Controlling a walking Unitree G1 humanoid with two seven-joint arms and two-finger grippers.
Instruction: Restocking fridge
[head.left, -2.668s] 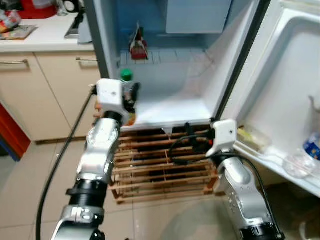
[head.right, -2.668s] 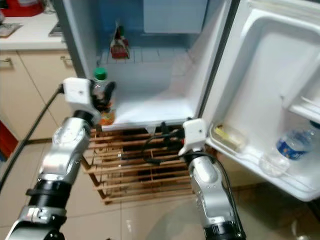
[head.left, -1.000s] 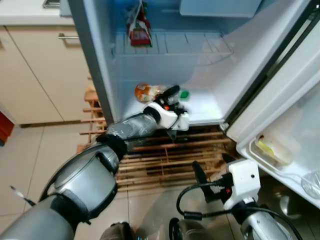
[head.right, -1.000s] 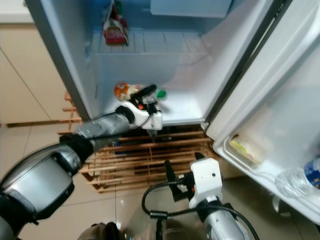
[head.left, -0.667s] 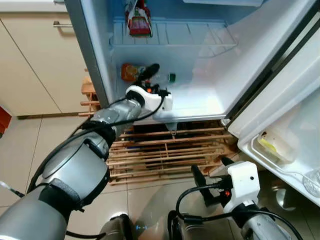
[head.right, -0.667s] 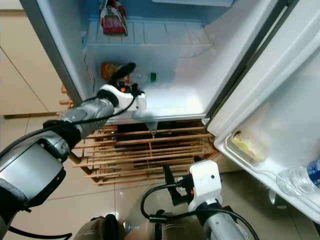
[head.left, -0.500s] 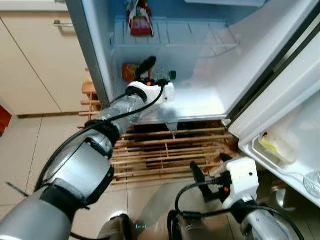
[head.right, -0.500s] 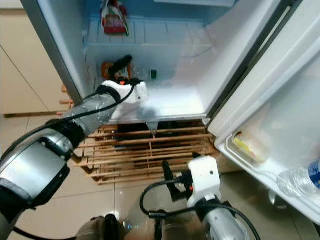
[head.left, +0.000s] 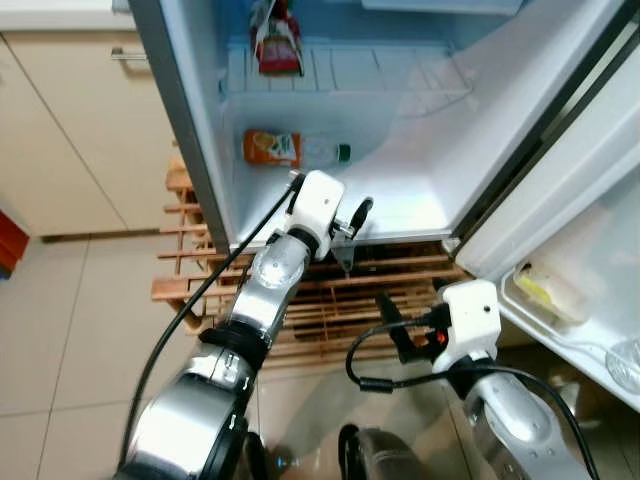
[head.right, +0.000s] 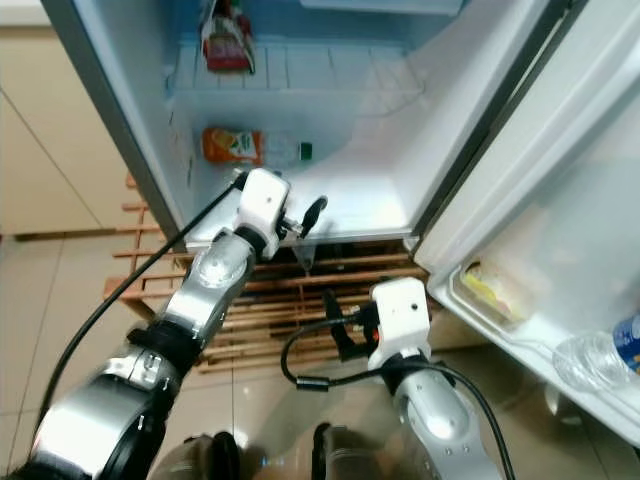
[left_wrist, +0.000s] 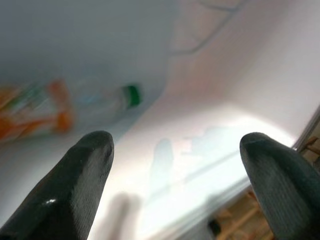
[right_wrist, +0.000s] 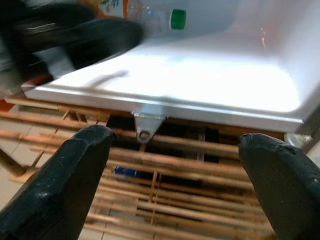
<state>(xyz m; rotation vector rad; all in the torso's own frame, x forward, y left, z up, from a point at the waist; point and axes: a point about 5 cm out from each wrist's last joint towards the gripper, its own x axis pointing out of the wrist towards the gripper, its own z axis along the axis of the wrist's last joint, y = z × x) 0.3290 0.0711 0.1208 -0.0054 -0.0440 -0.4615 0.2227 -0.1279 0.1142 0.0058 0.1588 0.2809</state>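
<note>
The fridge (head.left: 420, 150) stood open, its door (head.left: 590, 230) swung to the right. An orange-labelled bottle (head.left: 290, 149) with a green cap lay on its side on the white fridge floor, at the back left corner, cap pointing right. The left tool (head.left: 352, 222) hung at the front lip of that floor, well apart from the bottle, its two black fingers (left_wrist: 75, 185) spread wide with nothing between them. The right tool (head.left: 392, 325) hovered lower, in front of a wooden slatted rack (head.left: 310, 300) beneath the fridge, its fingers (right_wrist: 65, 185) likewise spread and empty. On the upper wire shelf a red packet (head.left: 276, 45) stood at the back. A clear water bottle (head.right: 600, 350) lay in the door's lower bin, beside a yellowish item (head.right: 490, 290).
</note>
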